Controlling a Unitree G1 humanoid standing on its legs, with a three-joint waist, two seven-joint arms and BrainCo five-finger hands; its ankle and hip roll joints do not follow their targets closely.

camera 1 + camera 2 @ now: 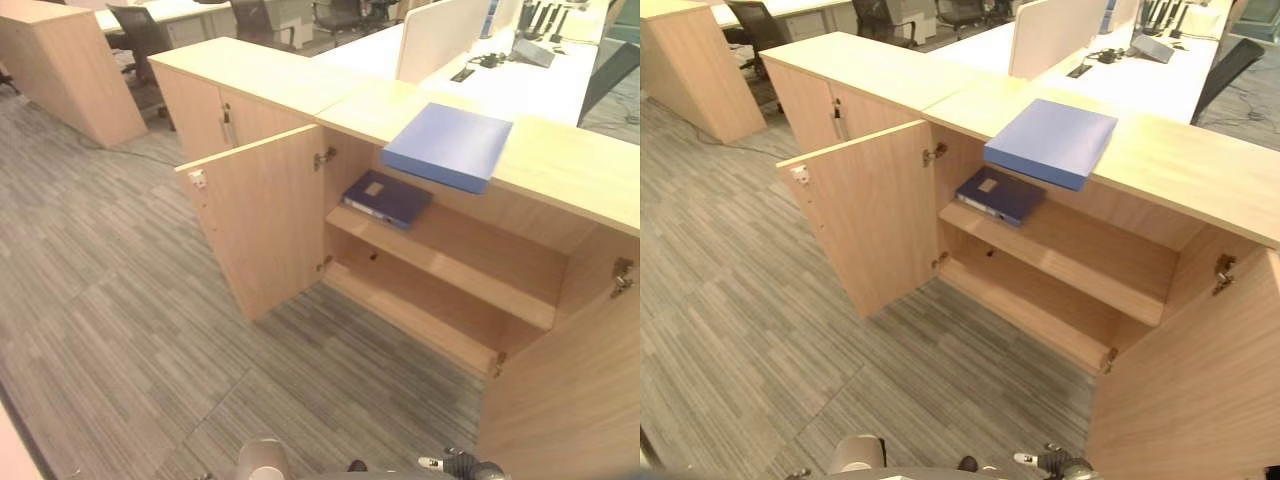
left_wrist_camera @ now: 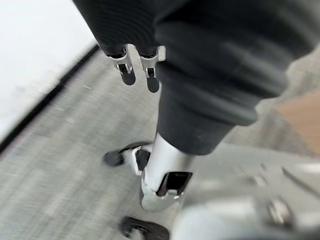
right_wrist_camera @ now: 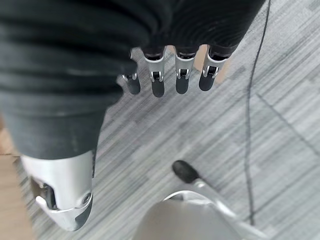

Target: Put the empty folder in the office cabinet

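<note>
Seen against the open office cabinet (image 1: 430, 290) as landmark, going left to right: far left of it, a separate wooden unit (image 1: 60, 65) on the grey carpet (image 1: 120, 330); next to the cabinet on that side, a closed twin cabinet (image 1: 235, 95); then the cabinet's left door (image 1: 262, 220) swung wide, leaving the shelves reachable. Inside, on the upper shelf (image 1: 450, 262) toward the left end, a dark blue binder (image 1: 387, 198) lying flat. On top of the cabinet, directly above the opening, the light blue folder (image 1: 448, 146), flat and overhanging the front edge a little, probably left so for an easy grip from the front; not yet inside, so the task looks barely begun. Lower shelf bare. Right door (image 1: 560, 400) also open, close to the camera. Behind the cabinet, a white table (image 1: 520, 85) with office clutter and a divider panel (image 1: 440, 35). Left hand (image 2: 137, 67) hanging low over the carpet, well short of the cabinet, fingers straight and relaxed, holding nothing. Right hand (image 3: 167, 75) likewise low over the carpet, fingers straight in a row, empty.
</note>
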